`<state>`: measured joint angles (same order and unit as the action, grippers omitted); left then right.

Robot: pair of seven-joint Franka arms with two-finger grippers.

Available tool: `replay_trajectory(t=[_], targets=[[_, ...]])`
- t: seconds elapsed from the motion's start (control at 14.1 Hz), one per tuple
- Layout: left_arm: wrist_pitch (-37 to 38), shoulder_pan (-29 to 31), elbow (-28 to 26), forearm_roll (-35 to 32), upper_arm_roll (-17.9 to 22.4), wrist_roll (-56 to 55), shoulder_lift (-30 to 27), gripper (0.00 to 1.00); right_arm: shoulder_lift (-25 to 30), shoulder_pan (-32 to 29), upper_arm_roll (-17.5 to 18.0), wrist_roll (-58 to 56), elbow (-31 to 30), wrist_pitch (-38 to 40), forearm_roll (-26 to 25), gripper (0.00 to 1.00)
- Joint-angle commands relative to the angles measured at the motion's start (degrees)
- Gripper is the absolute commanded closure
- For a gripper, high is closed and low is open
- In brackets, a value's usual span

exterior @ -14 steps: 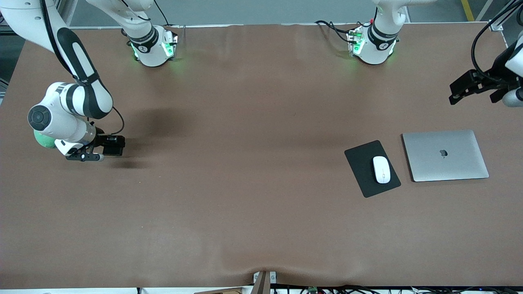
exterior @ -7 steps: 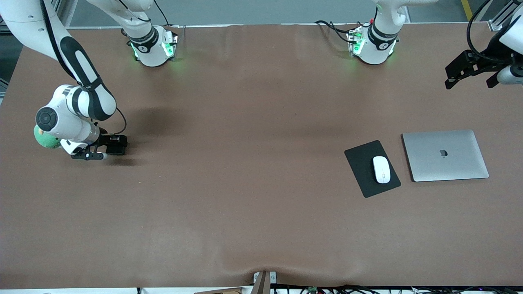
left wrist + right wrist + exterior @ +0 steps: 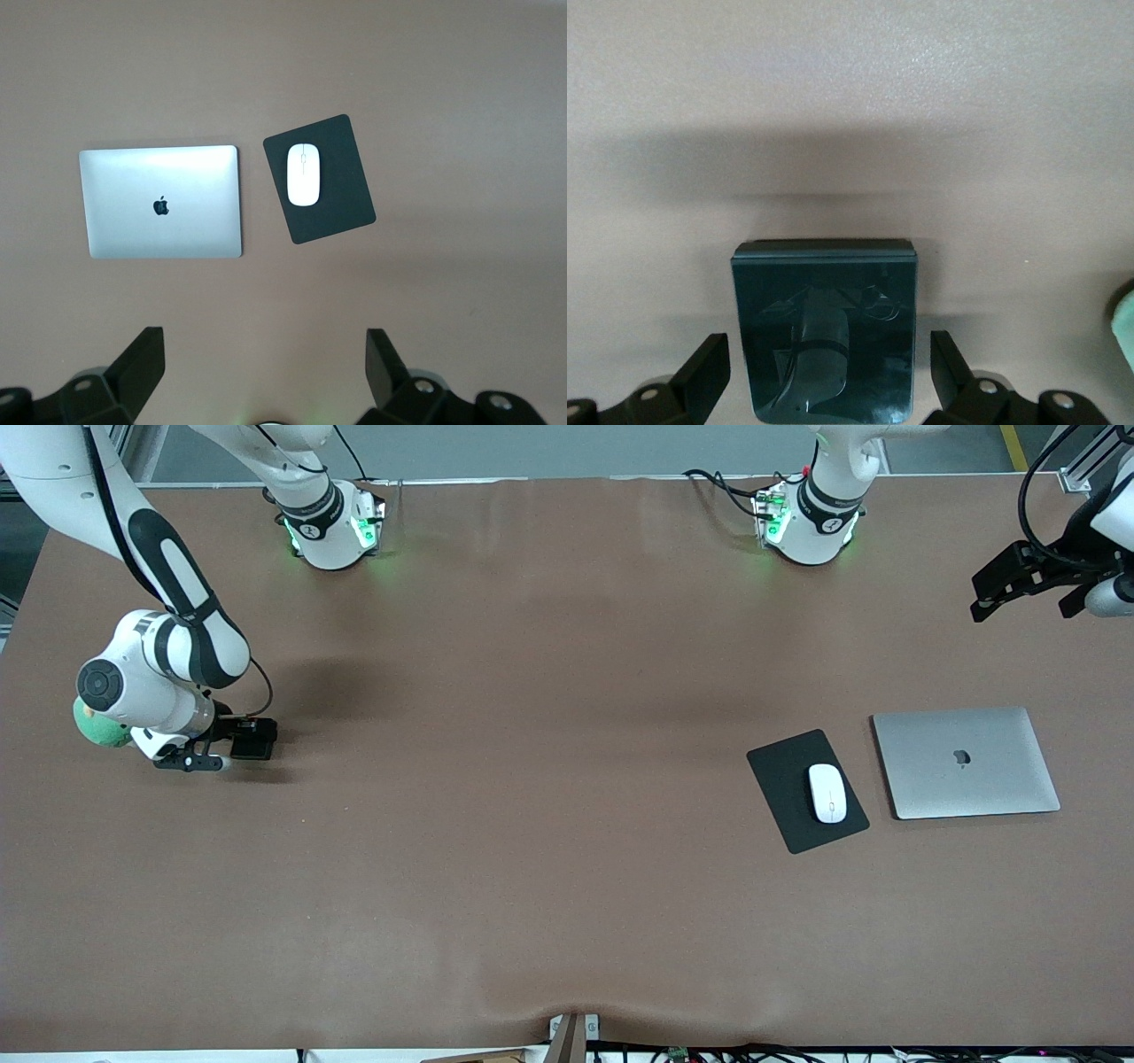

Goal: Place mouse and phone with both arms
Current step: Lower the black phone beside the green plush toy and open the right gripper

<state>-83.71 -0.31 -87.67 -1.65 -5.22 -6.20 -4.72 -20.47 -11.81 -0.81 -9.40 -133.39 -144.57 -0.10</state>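
Note:
The white mouse [image 3: 827,793] lies on a black mouse pad [image 3: 784,797] toward the left arm's end of the table; it also shows in the left wrist view [image 3: 303,174]. The black phone [image 3: 255,739] lies on the table toward the right arm's end; it shows close up in the right wrist view [image 3: 824,328]. My right gripper [image 3: 246,742] is low around the phone and open [image 3: 830,376], a finger on each side with a small gap. My left gripper [image 3: 1019,586] is open and empty [image 3: 263,372], high above the table edge.
A closed silver laptop [image 3: 966,762] lies beside the mouse pad, toward the left arm's end of the table; it also shows in the left wrist view [image 3: 164,202]. A green soft object [image 3: 96,728] sits by the right arm's wrist and shows in the right wrist view [image 3: 1125,332].
My right gripper has come down closer to the table, with the phone between its fingers throughout. My left gripper has barely moved.

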Motion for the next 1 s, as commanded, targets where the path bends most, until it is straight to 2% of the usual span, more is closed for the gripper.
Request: replay_trajectory(t=[0.0, 0.36, 0.64, 0.78, 0.92], targets=[[1.0, 0.0, -0.2, -1.6, -0.1, 0.0, -1.3, 0.0, 1.0, -1.5, 1.0, -0.4, 0.4, 1.7, -1.0, 0.0], [0.8, 1.3, -0.5, -1.5, 0.0, 0.1, -1.7, 0.0, 1.5, -0.2, 1.3, -3.3, 7.3, 12.6, -1.0, 0.0], [1.5, 3.6, -0.9, 0.1, 0.1, 0.0, -2.0, 0.0, 2.0, -0.2, 1.3, -4.9, 19.7, 33.7, -0.9, 0.0], [1.5, 3.6, -0.8, 0.4, 0.1, 0.8, -1.9, 0.0, 3.0, 0.1, 1.7, -5.6, 21.9, 38.4, -0.9, 0.0], [1.4, 3.5, -0.3, 0.4, 0.0, 0.8, -1.6, 0.0, 3.3, 0.8, 2.0, -6.3, 26.7, 45.2, -0.9, 0.0]])
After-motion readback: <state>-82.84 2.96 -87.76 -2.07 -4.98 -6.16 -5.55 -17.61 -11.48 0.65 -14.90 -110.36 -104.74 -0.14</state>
